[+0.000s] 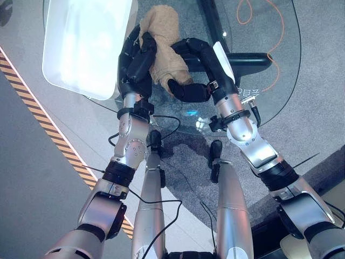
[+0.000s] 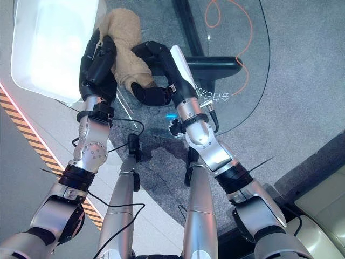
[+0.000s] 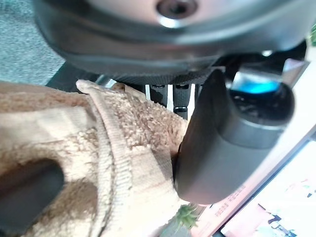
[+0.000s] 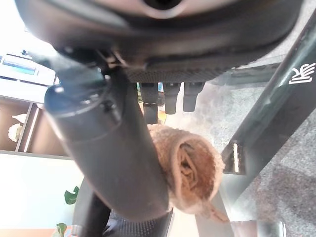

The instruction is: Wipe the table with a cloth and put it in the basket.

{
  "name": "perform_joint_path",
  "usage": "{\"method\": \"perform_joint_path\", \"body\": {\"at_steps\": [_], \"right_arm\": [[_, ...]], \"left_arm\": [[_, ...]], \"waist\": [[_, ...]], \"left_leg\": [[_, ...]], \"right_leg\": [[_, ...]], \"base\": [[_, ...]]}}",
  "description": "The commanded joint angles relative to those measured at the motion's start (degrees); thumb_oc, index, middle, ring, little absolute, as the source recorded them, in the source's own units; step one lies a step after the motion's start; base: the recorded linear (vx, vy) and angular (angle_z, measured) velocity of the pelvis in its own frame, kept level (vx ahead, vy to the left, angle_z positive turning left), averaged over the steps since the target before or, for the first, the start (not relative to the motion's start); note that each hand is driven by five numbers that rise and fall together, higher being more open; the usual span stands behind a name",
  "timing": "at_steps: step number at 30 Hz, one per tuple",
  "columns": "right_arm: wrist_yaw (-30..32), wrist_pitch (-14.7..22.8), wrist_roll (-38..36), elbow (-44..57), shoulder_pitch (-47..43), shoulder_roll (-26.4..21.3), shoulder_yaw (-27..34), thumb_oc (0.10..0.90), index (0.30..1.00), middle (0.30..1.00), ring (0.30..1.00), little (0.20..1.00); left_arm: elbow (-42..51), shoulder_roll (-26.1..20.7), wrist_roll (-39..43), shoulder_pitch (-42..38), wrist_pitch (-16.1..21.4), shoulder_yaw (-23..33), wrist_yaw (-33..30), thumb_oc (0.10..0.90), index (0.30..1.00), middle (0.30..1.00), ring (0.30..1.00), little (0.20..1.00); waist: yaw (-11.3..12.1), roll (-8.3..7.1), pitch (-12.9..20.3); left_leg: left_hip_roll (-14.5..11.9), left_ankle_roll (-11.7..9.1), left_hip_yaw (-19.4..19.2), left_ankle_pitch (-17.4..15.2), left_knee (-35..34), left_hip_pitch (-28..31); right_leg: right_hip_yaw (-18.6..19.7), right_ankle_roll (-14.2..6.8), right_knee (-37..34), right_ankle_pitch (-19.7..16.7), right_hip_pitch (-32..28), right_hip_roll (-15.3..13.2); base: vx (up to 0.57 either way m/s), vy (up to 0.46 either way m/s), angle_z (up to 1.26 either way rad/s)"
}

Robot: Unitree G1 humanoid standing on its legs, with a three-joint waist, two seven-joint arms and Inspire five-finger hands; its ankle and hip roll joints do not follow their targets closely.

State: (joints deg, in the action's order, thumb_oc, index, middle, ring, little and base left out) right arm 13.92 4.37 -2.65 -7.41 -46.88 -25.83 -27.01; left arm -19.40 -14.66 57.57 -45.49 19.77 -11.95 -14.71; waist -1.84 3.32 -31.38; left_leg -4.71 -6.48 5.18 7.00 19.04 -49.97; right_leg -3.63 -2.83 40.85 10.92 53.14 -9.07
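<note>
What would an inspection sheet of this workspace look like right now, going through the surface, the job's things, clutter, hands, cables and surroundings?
Surface: round glass table on a dark frame.
Job's things: tan cloth bunched up between both hands above the glass; white basket at the table's left edge, nothing seen inside.
Clutter: nothing seen.
Hands: left hand curled on the cloth's left side; right hand mostly open at its lower end, thumb against it in the right wrist view.
Cables: orange cable looping on the glass.
Surroundings: grey carpet; yellow-and-black striped floor tape on the left.
</note>
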Motion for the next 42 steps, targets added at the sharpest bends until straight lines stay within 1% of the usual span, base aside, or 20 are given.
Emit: {"method": "perform_joint_path", "body": {"at_steps": [1, 4, 17, 28, 42], "right_arm": [[2.44, 8.17, 0.86, 9.09, -8.67, 3.13, 3.03, 0.800, 0.900, 0.900, 0.900, 0.900], [3.00, 8.19, 0.96, 9.10, -8.74, 3.25, 3.31, 0.800, 0.900, 0.900, 0.900, 0.900], [3.45, 8.18, 1.28, 9.46, -8.51, 3.43, 3.74, 0.800, 0.900, 0.900, 0.900, 0.900], [6.17, 8.90, 2.52, 9.49, -7.57, 3.48, 4.79, 0.800, 0.900, 0.900, 0.900, 0.900], [9.39, 9.99, 3.46, 9.62, -4.63, 1.89, 7.44, 0.800, 0.900, 0.900, 0.900, 0.900]], "left_arm": [[6.39, -0.57, -6.17, -7.71, 8.74, 1.95, -0.10, 0.100, 0.300, 0.300, 0.300, 0.200], [6.67, -0.35, -8.22, -7.72, 10.08, 2.34, -2.55, 0.100, 0.300, 0.300, 0.300, 0.200], [7.76, 0.05, -13.19, -7.92, 12.63, 3.51, -8.07, 0.100, 0.300, 0.300, 0.300, 0.200], [7.94, -0.14, -15.03, -7.51, 14.40, 4.46, -9.49, 0.100, 0.300, 0.300, 0.300, 0.200], [8.62, -1.04, -17.90, -6.51, 17.36, 6.51, -12.43, 0.100, 0.300, 0.300, 0.300, 0.200]], "waist": [[1.25, -2.17, 1.58], [1.31, -2.27, 1.58], [1.27, -2.25, 1.58], [1.19, -2.28, 1.58], [0.56, -2.43, 1.58]], "left_leg": [[2.92, 4.24, -3.04, -8.04, 7.29, 0.61], [2.97, 4.17, -2.93, -8.04, 7.44, 0.37], [3.07, 4.11, -2.77, -8.29, 7.94, -0.09], [3.10, 4.11, -2.66, -8.31, 7.66, 0.08], [2.86, 4.14, -2.84, -8.64, 7.92, 0.02]], "right_leg": [[0.73, -1.70, -10.95, -8.43, -2.23, 1.74], [0.75, -1.65, -10.86, -8.35, -2.12, 1.84], [1.00, -1.51, -10.64, -8.11, -1.75, 1.97], [1.14, -1.36, -10.68, -7.95, -1.82, 2.20], [1.51, -1.39, -10.65, -7.97, -1.64, 2.37]], "base": [[0.00, 0.000, 0.00], [0.00, 0.000, 0.00], [0.00, 0.000, 0.00], [0.00, 0.000, 0.00], [0.00, 0.000, 0.00]]}}
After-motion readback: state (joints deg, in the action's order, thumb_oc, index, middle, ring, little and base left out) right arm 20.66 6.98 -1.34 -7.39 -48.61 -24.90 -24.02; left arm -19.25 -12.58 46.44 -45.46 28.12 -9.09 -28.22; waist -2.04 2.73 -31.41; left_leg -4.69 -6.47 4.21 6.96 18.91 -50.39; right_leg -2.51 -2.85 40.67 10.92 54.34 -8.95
